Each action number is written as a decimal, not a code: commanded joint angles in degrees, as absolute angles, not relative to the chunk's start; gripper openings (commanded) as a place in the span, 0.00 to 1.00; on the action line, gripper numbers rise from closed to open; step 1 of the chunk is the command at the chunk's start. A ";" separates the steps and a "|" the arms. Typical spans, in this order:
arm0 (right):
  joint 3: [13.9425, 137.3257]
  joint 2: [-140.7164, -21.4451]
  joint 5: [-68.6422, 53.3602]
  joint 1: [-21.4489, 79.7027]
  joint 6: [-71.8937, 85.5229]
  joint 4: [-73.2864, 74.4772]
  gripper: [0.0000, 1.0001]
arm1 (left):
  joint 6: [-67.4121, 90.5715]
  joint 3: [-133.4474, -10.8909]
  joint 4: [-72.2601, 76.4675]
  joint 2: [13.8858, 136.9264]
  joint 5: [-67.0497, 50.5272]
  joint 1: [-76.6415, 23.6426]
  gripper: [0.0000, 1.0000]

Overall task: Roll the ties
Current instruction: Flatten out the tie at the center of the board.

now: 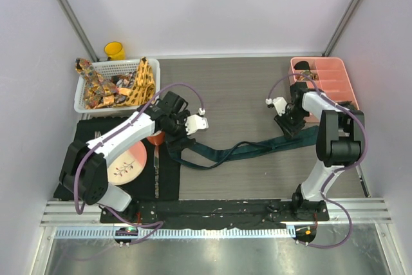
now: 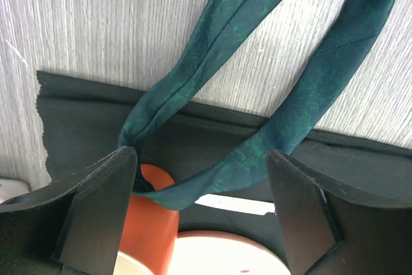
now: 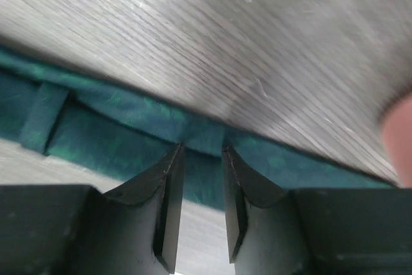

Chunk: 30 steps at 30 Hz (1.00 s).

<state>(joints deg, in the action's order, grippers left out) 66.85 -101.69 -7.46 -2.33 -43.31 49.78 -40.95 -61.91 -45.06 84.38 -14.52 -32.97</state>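
A dark teal tie [image 1: 244,151] lies across the table from the black placemat [image 1: 96,133] to the right arm. My left gripper [image 1: 175,141] hangs open over its folded left end. In the left wrist view the tie [image 2: 290,120] loops between the wide-open fingers [image 2: 203,159], its fold next to the left finger, over the placemat [image 2: 84,120]. My right gripper [image 1: 288,127] is at the tie's right part. In the right wrist view its fingers [image 3: 203,149] stand a narrow gap apart with their tips on the flat tie [image 3: 116,127], nothing clamped. Yellow-orange [image 1: 145,85] and brownish patterned items [image 1: 96,88] lie in a basket.
The white basket [image 1: 80,94] stands at the back left with a yellow cup [image 1: 114,50] behind it. A pink divided tray [image 1: 328,72] is at the back right. On the placemat are a plate [image 1: 129,162] and an orange cup [image 1: 154,138], which also shows under the left gripper [image 2: 151,223].
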 commanded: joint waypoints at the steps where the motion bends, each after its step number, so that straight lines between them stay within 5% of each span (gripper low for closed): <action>1: 60.75 -100.99 -3.26 -2.11 -46.23 44.58 0.34 | -44.82 -65.48 -46.76 85.43 -16.26 -32.87 0.85; 16: 48.78 -94.14 8.00 -10.90 -48.08 36.39 0.25 | -50.71 -58.62 -43.34 82.61 -19.95 -38.49 0.84; 30: 47.20 -91.85 8.79 -11.25 -48.69 35.95 0.24 | -52.73 -57.84 -39.46 91.84 -14.86 -43.77 0.51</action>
<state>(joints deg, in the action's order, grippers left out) 49.19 -91.31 10.11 -10.74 -48.14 36.75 -49.52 -58.67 -40.53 90.59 -16.93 -43.29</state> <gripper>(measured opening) 0.243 0.544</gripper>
